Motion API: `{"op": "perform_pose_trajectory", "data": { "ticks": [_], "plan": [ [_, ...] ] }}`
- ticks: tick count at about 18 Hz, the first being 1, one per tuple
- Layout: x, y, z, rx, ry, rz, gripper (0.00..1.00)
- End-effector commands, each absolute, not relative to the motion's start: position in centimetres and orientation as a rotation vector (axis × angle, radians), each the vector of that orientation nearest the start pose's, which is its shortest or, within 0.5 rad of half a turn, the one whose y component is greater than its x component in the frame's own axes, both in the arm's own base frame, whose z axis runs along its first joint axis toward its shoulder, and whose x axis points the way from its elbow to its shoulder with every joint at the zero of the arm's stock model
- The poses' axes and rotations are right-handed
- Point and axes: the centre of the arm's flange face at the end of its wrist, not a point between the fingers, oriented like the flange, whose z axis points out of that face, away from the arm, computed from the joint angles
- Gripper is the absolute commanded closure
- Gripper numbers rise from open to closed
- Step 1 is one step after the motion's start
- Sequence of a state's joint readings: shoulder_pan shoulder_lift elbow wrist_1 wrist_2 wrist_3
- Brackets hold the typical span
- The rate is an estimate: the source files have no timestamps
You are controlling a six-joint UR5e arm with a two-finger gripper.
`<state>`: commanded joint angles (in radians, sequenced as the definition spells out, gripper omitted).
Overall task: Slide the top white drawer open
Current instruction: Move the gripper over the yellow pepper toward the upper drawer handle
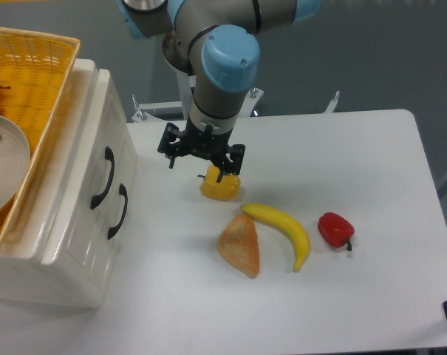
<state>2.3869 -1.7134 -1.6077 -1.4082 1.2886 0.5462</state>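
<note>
The scene is bright and evenly lit from above, so the shadows under the banana (pixel 281 223) and the red pepper (pixel 335 228) are soft and short. The white table (pixel 371 170) shows no strong glare, only a mild shine on the glossy cabinet (pixel 75 222) at left. The picture is sharp enough, with slight softness at the edges.

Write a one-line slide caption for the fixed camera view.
UR5e end effector, open, hovers above the table beside a yellow pepper, right of the closed top white drawer.

A basket (pixel 38 89) sat on the cabinet (pixel 83 244) at left; right of it lay pepper (pixel 220 185), banana (pixel 281 225), bread (pixel 240 247).
</note>
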Motion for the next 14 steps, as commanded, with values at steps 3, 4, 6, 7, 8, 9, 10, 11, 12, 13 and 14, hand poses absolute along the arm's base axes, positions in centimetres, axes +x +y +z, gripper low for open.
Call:
{"op": "perform_pose_trajectory", "data": {
  "ticks": [3, 4, 6, 7, 8, 9, 10, 11, 12, 13, 14],
  "plan": [
    [-28.2, 49.9, 42.2, -2.909, -0.426, -0.357, 0.00],
    [-28.1, 49.9, 42.2, -2.908, -0.437, -0.360, 0.00],
    [-27.5, 50.3, 42.4, -2.904, -0.445, -0.367, 0.00],
    [-27.4, 50.4, 42.5, -2.895, -0.459, -0.377, 0.00],
    [-27.3, 50.5, 42.6, -2.885, -0.466, -0.390, 0.00],
    [-27.1, 50.5, 42.6, -2.879, -0.468, -0.406, 0.00],
    [-27.1, 50.7, 42.4, -2.878, -0.482, -0.414, 0.00],
    [-26.8, 50.9, 42.4, -2.879, -0.489, -0.417, 0.00],
    [-26.6, 51.1, 42.2, -2.881, -0.493, -0.424, 0.00],
    [-26.3, 51.4, 42.0, -2.885, -0.485, -0.428, 0.00],
    [-26.1, 51.6, 41.9, -2.888, -0.479, -0.430, 0.00]
  ]
}}
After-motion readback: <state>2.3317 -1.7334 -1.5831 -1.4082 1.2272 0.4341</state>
